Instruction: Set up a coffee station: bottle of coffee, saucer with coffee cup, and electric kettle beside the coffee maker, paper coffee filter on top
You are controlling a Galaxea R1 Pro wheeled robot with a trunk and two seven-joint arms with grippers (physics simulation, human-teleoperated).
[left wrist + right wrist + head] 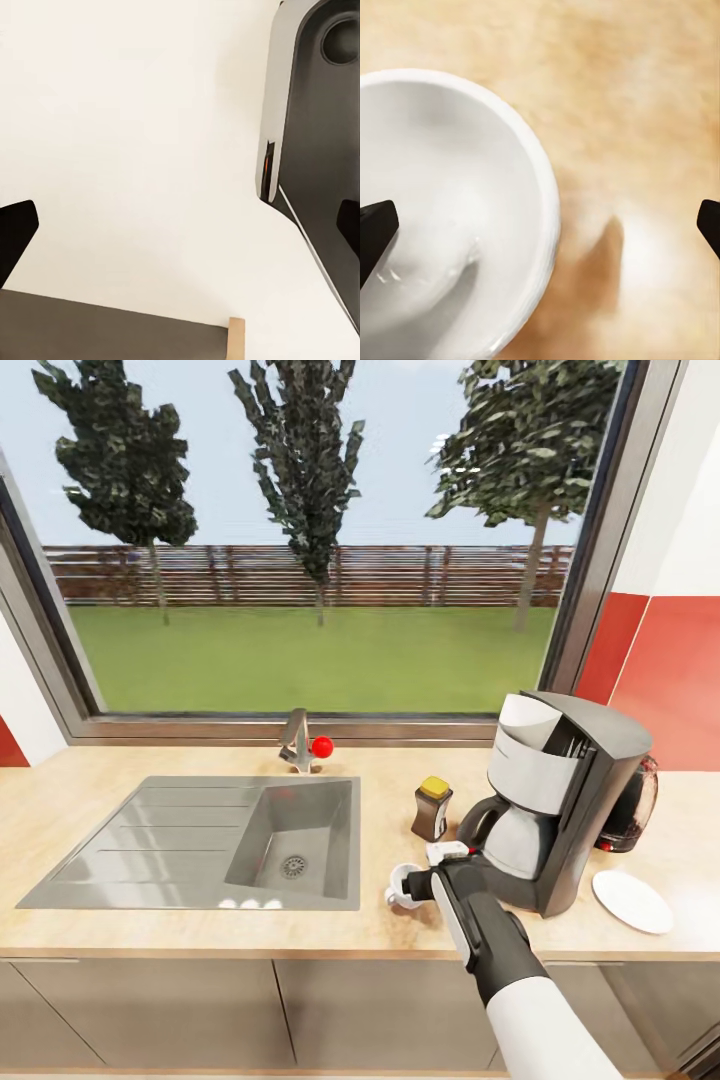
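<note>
1. Long beige wood-grain kitchen countertop [120, 920] under wide window [300, 530]; steel sink [210, 840] inset.
2. Right gripper [428, 872] spread open over tiny white coffee cup [442, 217], on countertop beside tall grey-white coffee maker [560, 800].
3. Small round white saucer [632, 901] well apart, at machine's other side.
4. Left gripper [180, 225] fingers apart, holding nothing.

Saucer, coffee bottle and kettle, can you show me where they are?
Saucer [631, 901], head view, middle of the white plate.
Bottle [431, 816], head view, brown body under the yellow cap.
Kettle [633, 807], head view, glass side behind the coffee maker [560, 800].
</note>
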